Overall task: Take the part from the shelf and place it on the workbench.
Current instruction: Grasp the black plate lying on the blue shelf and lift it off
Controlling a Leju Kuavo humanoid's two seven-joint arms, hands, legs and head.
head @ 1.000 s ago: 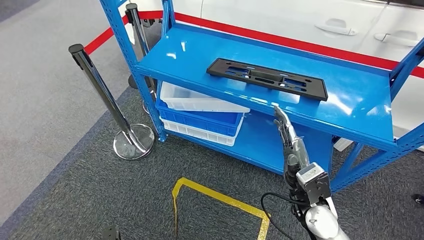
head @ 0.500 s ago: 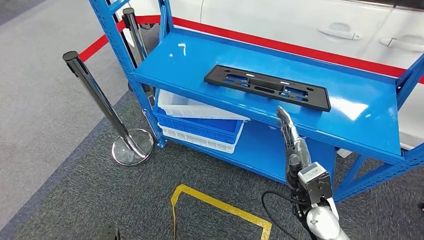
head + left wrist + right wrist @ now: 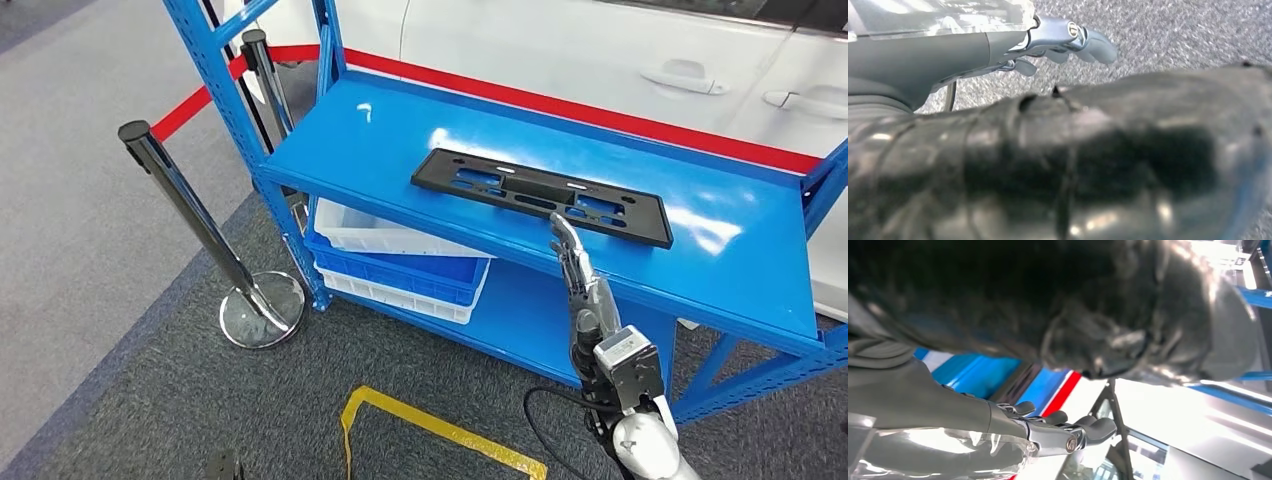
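Stanchion post: a chrome stanchion post [image 3: 190, 215] stands on the grey carpet off the left end of the shelf rack, its round base [image 3: 262, 309] near the rack's front-left upright; a second dark-capped post [image 3: 265, 75] stands behind it beside the same upright.
Red tape: a red barrier line [image 3: 560, 103] runs past the back edge of the rack, in front of a white car [image 3: 620, 50].
Shelf rack: a blue metal shelf rack [image 3: 380, 130] with a glossy top shelf and a lower shelf.
Crates: on the lower shelf, toward its left end, a white plastic crate [image 3: 360, 228] sits tilted on a blue crate [image 3: 400, 268], which rests on another white crate [image 3: 395, 288].
Floor mark: a yellow taped outline [image 3: 420, 425] lies on the carpet in front of the rack.
Part: a long flat black plastic part [image 3: 540, 195] with cut-out slots lies flat on the top shelf, near its front edge and about midway along it, angled a little to that edge.
Left hand: in the left wrist view the left hand [image 3: 1058, 42] hangs over grey carpet with its fingers [image 3: 1098, 47] curled loosely and apart, holding nothing.
Right hand: the right hand [image 3: 580, 275] is raised in front of the top shelf's front edge, fingers straight and close together, holding nothing; its fingertips [image 3: 558, 222] overlap the part's near edge, and I cannot tell whether they touch it.
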